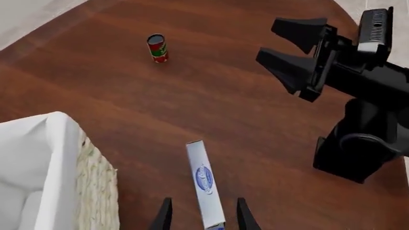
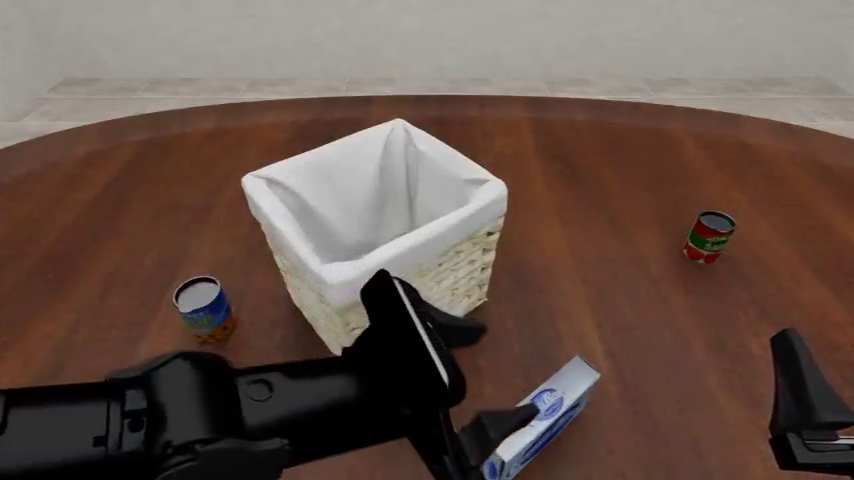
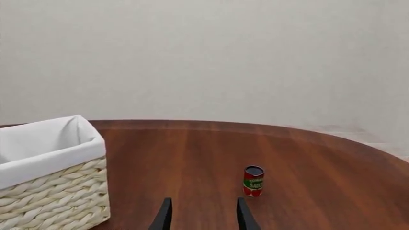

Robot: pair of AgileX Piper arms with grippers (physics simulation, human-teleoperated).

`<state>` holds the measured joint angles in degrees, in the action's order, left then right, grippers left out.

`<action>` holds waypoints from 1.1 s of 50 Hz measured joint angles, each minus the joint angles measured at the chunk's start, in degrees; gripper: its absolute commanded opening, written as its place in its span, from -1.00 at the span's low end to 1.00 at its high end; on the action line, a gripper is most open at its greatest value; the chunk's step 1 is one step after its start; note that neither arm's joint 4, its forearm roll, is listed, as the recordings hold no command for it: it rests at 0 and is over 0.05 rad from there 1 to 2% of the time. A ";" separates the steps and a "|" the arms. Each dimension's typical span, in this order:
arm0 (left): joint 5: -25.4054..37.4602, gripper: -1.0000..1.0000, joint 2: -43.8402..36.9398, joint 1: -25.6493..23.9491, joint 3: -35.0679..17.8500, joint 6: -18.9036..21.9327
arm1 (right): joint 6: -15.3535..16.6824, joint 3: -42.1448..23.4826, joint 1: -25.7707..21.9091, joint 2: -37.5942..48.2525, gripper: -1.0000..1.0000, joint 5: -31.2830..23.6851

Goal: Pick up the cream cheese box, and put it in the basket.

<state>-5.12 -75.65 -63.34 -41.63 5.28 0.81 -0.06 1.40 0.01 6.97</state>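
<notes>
before it's held: the box point(image 2: 545, 418) stands on edge on the table below the open left gripper point(image 1: 203, 216) fingers, near the table edge, just in front of the basket point(image 2: 400, 275)
grip: jaws still open, lined up to close on the box's flat faces, likely so it hangs narrow for the drop
basket: upright, white liner over the rim, nothing seen inside
right gripper point(image 3: 203, 215): apart, spread, holding nothing, off to the right
cans: red can point(image 2: 709, 237) and blue can point(image 2: 203, 307) stand either side of the basket
next: lower to the box and grip it, i'd guess
</notes>
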 measured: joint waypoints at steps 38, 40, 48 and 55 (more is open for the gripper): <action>2.87 1.00 -19.55 1.97 -9.72 2.88 | -1.11 -0.02 -2.48 0.00 1.00 -1.26; 3.69 1.00 -20.12 1.97 -10.47 3.06 | -1.19 -0.02 -2.55 0.00 1.00 -1.31; 6.91 1.00 -22.38 1.37 -13.35 3.75 | -1.56 -0.03 -2.74 0.00 1.00 -1.53; 10.58 1.00 -23.83 1.26 -16.44 4.29 | -1.89 -0.03 -2.84 0.00 1.00 -1.63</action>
<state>5.45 -99.48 -62.08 -58.07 9.57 -1.07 -0.09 -1.44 0.01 5.34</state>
